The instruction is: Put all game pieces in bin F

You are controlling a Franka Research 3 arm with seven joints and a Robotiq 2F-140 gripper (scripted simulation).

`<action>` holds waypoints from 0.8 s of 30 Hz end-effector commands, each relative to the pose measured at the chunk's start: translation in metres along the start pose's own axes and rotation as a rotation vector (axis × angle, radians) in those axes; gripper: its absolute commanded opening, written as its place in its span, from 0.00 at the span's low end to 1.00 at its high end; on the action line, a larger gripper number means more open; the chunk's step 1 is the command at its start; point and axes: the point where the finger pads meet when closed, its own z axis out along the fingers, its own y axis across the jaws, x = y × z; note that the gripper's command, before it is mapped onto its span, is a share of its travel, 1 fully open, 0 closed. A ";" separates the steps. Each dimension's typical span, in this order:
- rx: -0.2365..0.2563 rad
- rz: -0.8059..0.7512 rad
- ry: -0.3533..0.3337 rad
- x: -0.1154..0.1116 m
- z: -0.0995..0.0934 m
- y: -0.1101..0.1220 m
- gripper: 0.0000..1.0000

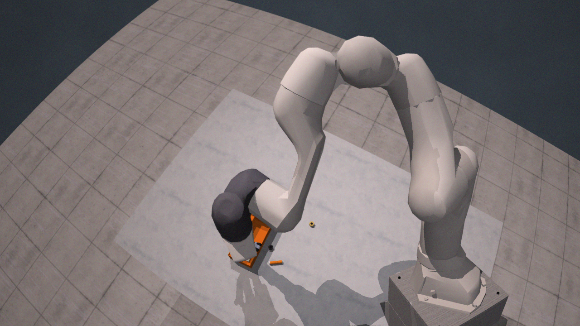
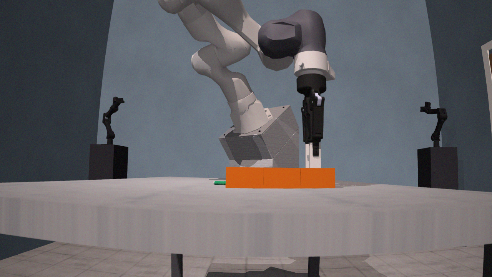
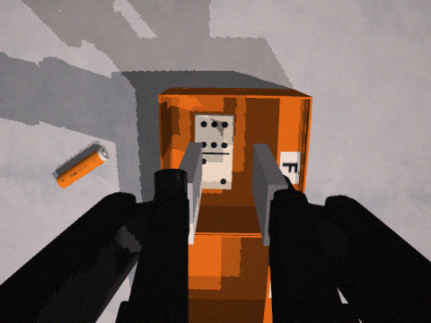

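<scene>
Domino [image 3: 214, 151], white with black pips, is seen lying flat on the floor of the orange bin [image 3: 300, 126], in the end compartment marked F. The gripper [image 3: 230, 194] is held above that compartment with its jaws parted and nothing between them. An orange battery [image 3: 82, 165] is seen on the table [image 3: 359, 36] at four o'clock of the bin, well apart from it.

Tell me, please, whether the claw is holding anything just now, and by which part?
Nothing is held. The claw hangs over the orange bin with its fingers apart, and the domino lies loose on the bin's floor below them.
</scene>
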 end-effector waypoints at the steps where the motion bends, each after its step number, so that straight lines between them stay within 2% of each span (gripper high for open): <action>1: 0.006 -0.006 -0.001 -0.001 -0.004 -0.002 0.19; 7: 0.006 -0.006 -0.001 -0.001 -0.028 -0.002 0.19; 24: 0.006 -0.006 -0.001 -0.001 -0.028 -0.002 0.19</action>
